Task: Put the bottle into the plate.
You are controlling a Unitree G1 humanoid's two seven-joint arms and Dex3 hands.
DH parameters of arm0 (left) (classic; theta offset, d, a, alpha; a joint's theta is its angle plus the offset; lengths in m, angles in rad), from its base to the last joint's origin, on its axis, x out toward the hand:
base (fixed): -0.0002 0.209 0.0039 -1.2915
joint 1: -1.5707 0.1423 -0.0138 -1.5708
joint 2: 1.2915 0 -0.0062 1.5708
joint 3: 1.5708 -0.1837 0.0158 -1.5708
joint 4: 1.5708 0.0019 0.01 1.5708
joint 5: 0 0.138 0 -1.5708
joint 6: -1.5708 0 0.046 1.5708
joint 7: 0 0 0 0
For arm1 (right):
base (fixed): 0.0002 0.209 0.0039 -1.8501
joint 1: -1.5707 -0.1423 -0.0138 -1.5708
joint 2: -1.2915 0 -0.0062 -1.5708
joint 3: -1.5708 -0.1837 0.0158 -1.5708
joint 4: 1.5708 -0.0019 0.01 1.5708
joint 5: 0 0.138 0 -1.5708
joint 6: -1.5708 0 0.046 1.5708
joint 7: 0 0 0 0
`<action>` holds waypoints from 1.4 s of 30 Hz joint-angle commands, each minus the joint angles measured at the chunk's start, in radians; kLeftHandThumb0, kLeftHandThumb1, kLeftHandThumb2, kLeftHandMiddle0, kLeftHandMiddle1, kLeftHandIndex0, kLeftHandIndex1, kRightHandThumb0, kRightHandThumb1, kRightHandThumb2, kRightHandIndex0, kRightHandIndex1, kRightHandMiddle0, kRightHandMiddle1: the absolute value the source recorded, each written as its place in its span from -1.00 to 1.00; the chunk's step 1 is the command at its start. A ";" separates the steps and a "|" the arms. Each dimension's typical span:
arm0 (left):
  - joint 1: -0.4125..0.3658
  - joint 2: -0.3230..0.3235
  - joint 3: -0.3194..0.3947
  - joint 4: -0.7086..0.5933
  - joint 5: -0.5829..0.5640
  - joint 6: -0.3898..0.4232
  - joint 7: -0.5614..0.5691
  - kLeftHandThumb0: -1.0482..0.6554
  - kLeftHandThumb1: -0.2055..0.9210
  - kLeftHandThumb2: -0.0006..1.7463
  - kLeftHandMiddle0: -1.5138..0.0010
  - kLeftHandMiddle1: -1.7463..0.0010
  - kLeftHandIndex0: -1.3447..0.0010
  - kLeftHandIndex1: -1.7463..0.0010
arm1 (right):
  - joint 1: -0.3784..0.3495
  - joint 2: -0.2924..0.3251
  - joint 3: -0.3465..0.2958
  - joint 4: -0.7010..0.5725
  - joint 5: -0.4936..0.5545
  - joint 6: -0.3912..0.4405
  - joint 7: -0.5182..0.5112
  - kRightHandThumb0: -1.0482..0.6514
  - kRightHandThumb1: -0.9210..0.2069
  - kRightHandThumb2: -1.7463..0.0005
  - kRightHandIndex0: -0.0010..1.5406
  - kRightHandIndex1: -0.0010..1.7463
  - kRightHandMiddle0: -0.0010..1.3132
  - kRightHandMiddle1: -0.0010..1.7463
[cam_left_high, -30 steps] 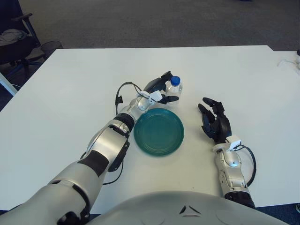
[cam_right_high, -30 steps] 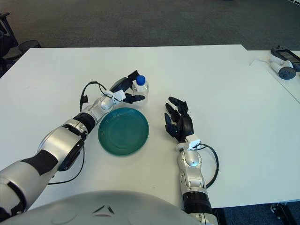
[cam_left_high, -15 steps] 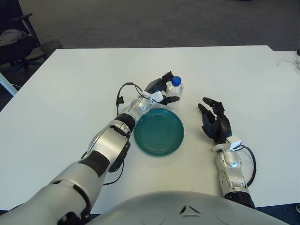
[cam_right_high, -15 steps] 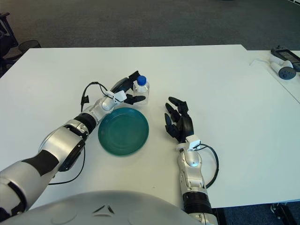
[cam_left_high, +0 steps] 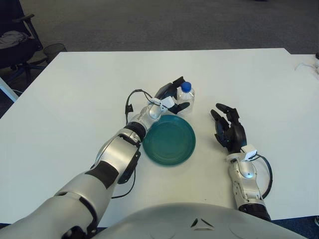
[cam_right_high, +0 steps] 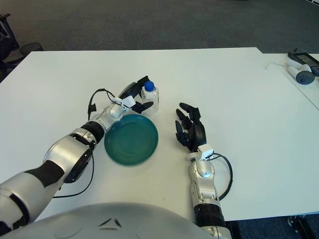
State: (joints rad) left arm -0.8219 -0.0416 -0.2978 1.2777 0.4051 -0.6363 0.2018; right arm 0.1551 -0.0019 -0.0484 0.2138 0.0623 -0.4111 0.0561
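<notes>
A small clear bottle [cam_left_high: 186,95] with a blue cap stands upright on the white table [cam_left_high: 84,84], just beyond the far rim of the teal plate [cam_left_high: 169,140]. My left hand [cam_left_high: 169,97] reaches in from the left and wraps the bottle, with one finger behind it and the thumb across its front near the base. The plate holds nothing. My right hand [cam_left_high: 228,130] shows to the right of the plate, fingers spread and holding nothing.
A white controller and a dark device [cam_right_high: 302,69] lie near the table's far right edge. A black office chair [cam_left_high: 16,44] stands off the table's far left corner. A black cable [cam_left_high: 130,99] loops from my left wrist.
My left hand has pushed slightly further around the bottle, its fingers closing in. The bottle, the plate and the right hand stay where they were.
</notes>
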 commanded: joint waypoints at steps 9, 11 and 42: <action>-0.057 -0.014 0.175 -0.048 -0.179 -0.046 -0.051 -0.41 -0.31 0.61 -0.44 -1.00 -0.14 -0.91 | 0.063 0.013 -0.001 0.056 0.003 0.066 -0.007 -0.50 -0.96 0.42 -0.45 -0.89 -1.00 0.08; -0.056 -0.029 0.220 -0.074 -0.237 -0.054 -0.069 -0.40 -0.28 0.62 -0.49 -1.00 -0.08 -0.95 | 0.064 0.014 0.000 0.049 -0.001 0.072 -0.011 -0.50 -0.96 0.42 -0.45 -0.89 -1.00 0.07; -0.031 -0.103 0.356 -0.225 -0.427 -0.005 -0.180 -0.35 -0.20 0.61 -0.62 -1.00 0.01 -1.00 | 0.058 0.010 0.005 0.052 -0.010 0.083 -0.011 -0.56 -0.94 0.46 -0.42 -0.84 -1.00 0.12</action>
State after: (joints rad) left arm -0.8660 -0.1337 0.0476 1.0648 -0.0089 -0.6495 0.0276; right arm 0.1576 0.0064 -0.0438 0.1947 0.0596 -0.3733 0.0475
